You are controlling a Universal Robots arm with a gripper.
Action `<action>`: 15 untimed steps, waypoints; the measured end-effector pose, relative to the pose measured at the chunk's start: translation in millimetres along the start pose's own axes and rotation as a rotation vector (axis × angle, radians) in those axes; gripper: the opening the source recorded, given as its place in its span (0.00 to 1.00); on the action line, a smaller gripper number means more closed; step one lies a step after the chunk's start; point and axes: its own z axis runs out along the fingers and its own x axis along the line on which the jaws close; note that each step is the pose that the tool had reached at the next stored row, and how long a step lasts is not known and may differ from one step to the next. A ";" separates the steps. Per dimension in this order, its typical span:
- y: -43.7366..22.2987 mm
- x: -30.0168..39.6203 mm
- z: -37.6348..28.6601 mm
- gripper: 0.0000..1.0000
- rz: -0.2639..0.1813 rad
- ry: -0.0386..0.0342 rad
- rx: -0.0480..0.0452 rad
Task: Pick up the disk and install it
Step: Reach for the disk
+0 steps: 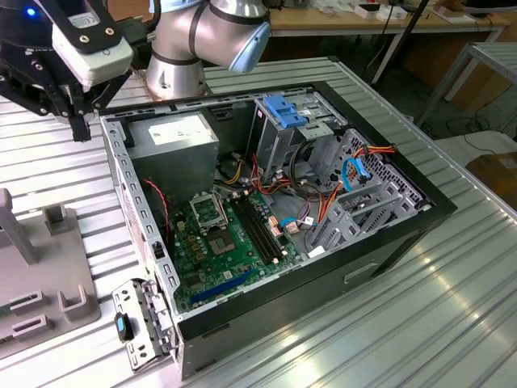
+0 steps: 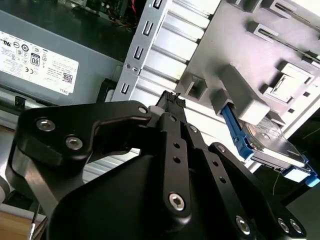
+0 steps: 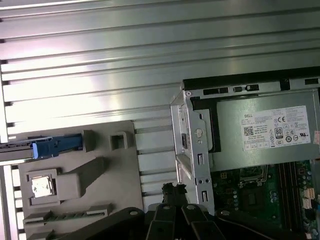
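Since the disk (image 2: 272, 147) sits in its slot on the grey fixture block (image 3: 100, 200) and nothing is between the fingers (image 2: 172, 115), we read this as the approach step of the pick-up, with no contact yet. The fingers are closed on nothing, tips pressed together in both wrist views. In the exterior view they hang over the desk (image 1: 420, 323) just outside the case (image 1: 129, 186) corner by the power supply (image 1: 174, 141), between case and block. The disk is apart from them at the block's far corner, with one blue rail against a tab and the grey body sticking out past the block's edge.

Our take on the grasp: it calls for the fingers opened first, then lined up across the disk body, clear of the tab.

Containers:
- Block: disk in the corner slot, small square silver chip (image 3: 42, 186) in a pocket. We can't read the other slots.
- Case: side panel off. It holds the power supply, motherboard (image 1: 214, 242), cables (image 1: 323, 202) and drive cage (image 1: 279, 133) with a blue latch (image 1: 284, 109). We can't tell if the cage bay is free.
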 end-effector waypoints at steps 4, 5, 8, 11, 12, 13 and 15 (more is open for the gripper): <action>-1.7 15.3 -0.4 0.11 0.006 -0.0001 0.0002; -1.9 17.6 -0.5 0.11 0.007 -0.0002 0.0002; -2.7 26.4 -0.7 0.11 0.012 -0.0004 0.0003; -2.7 26.6 -0.7 0.11 0.012 -0.0004 0.0003; -2.0 27.1 -0.6 0.11 0.013 -0.0005 0.0003; 0.7 27.8 -0.5 0.11 0.012 -0.0004 0.0004; 6.1 31.6 -0.1 0.11 0.012 -0.0004 0.0004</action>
